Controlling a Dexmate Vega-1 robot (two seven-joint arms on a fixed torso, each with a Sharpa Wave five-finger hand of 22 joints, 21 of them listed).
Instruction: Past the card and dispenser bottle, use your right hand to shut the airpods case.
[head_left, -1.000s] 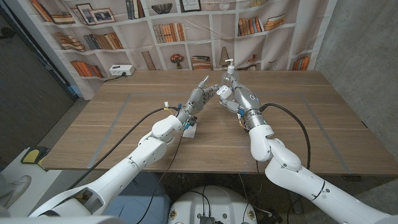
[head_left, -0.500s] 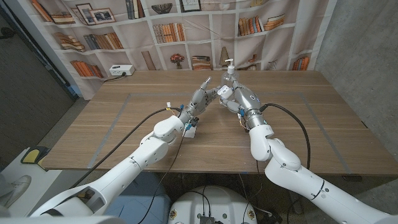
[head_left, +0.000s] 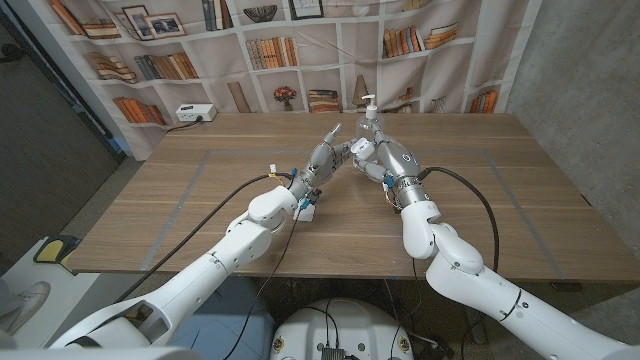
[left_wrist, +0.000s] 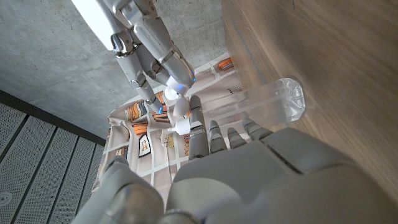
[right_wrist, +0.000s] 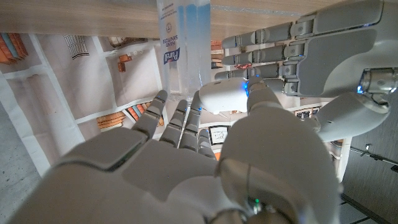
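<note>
Wooden surface with a bookshelf backdrop behind; both my arms meet at the far centre.

My right hand (head_left: 372, 152) is up off the surface with its fingers (right_wrist: 180, 118) curled forward. In the right wrist view a white rounded airpods case (right_wrist: 225, 95) sits at my fingertips, thumb side against it. Looks pinched between thumb and fingers, but I can't confirm a firm hold. My left hand (head_left: 326, 152) faces it from the other side, fingers (right_wrist: 273, 53) straight and apart. They reach past the case; touching it or not, I can't tell.

Key relation: the case lies dead ahead of my right hand, at fingertip range, between the two hands. Its long axis runs roughly across my fingers. The right hand is nearer, so the closing press is a short squeeze, not a reach.

Dispenser bottle (right_wrist: 183, 43) stands just beyond the case, clear with a label, its pump top (head_left: 369, 103) showing above my right hand from the head view.

Hidden: lid seam and hinge side aren't readable, so I can't say whether the lid is open or down. From the head camera the case shows between both hands. Can't make out the card.
</note>
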